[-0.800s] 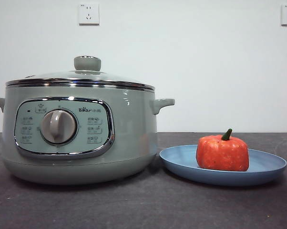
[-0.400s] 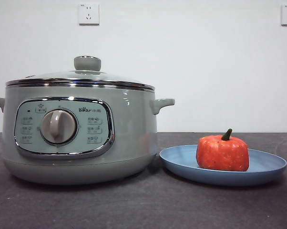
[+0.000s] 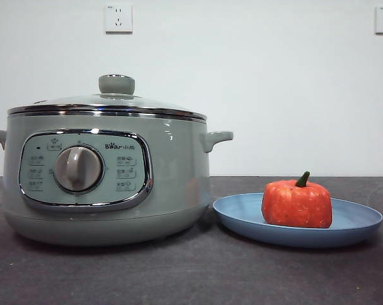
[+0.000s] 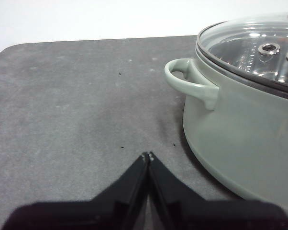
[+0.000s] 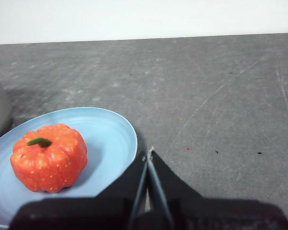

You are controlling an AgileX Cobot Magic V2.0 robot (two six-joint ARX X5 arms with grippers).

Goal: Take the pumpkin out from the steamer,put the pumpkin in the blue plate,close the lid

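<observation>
The lid (image 3: 107,105) is sitting on the steamer (image 3: 105,175) at left, while the pumpkin (image 3: 297,203) is resting on the blue plate (image 3: 242,219) just right.

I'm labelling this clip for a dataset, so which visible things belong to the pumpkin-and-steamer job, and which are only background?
Job:
pumpkin, sitting on the blue plate
steamer, with the lid on it
left gripper and right gripper, both shut and empty

Background:
wall sockets
dark table
</observation>
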